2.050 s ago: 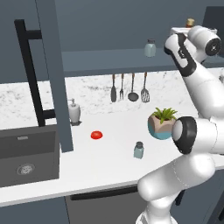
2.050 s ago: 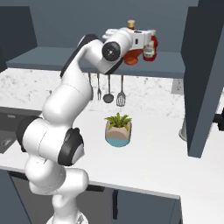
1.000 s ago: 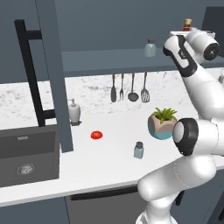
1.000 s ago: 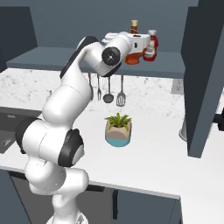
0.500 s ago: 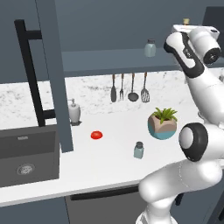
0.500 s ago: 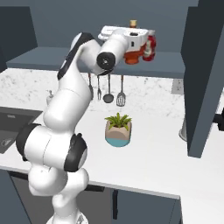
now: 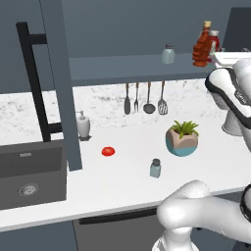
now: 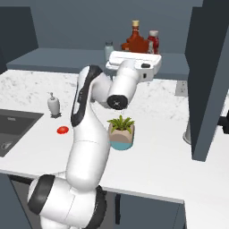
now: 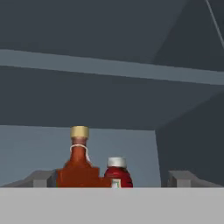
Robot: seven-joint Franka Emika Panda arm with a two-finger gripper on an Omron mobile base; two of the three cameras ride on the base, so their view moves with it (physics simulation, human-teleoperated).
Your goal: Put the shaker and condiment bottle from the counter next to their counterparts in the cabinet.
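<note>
On the cabinet [image 7: 147, 68] shelf, the condiment bottle [image 7: 201, 45] stands upright beside the red ketchup bottle [image 7: 214, 41], the two touching or nearly so; the hand view shows the same pair, the condiment bottle [image 9: 79, 164] on the left with its tan cap, the ketchup bottle [image 9: 117, 172] just to its right. Further left along the shelf stands a small glass shaker with a grey cap [image 7: 168, 54], well apart from the bottles. The hand [image 9: 113, 180] sits level with the shelf, just in front of the bottles, its two fingers [image 9: 38, 179] spread wide on either side of the pair and closed on nothing; from the right base view the white wrist [image 8: 134, 59] lies flat just before the bottles. Down on the counter [image 7: 122, 181], the shaker [image 7: 155, 168] stands upright near the front edge, in front of a potted plant [image 7: 182, 138]. A red tomato [image 7: 108, 151] lies to its left, a white soap pump [image 7: 83, 125] stands by the open cabinet door [image 7: 61, 83], and utensils [image 7: 144, 98] hang on the wall behind. The sink [image 7: 29, 174] is set into the counter at the left.
</note>
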